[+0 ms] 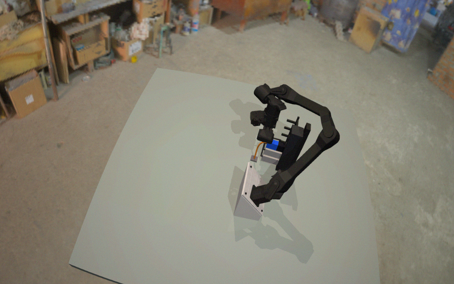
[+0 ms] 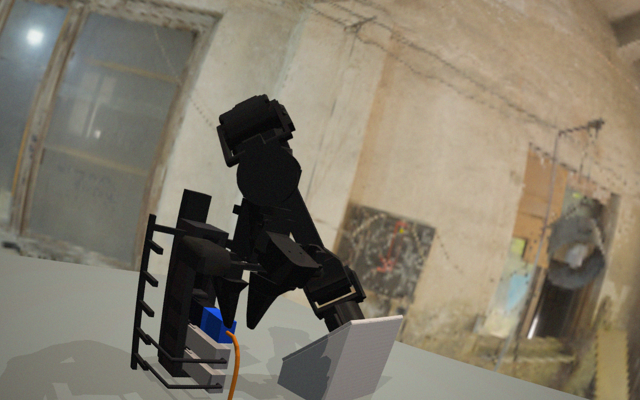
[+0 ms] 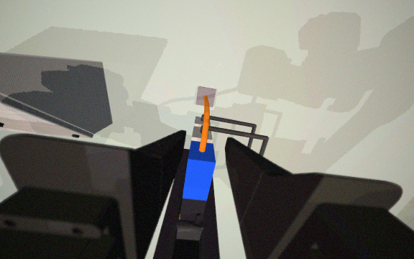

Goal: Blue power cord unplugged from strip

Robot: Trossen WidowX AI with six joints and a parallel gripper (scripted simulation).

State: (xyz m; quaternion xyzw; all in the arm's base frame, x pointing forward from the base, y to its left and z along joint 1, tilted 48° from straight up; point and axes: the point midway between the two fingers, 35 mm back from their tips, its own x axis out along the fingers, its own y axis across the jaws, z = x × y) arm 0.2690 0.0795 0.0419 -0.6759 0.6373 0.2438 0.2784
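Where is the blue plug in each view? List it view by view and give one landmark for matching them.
Top: the blue plug sits right of centre, beside the black strip.
Exterior: lower left, under the end effector.
Wrist: centre, between the fingers, untouched.
Shared landmark: the orange cord leaving the plug.

From above, the arm's wrist covers most of the blue plug (image 1: pixel 274 144), leaving just a sliver showing. The power strip (image 2: pixel 178 278) shows its dark side in the exterior view, with the grey blocks low down plain to see. In the wrist view the pincer (image 3: pixel 205 144) is cut off by the bottom edge, and the plug's lower end is clearly visible between the fingers.
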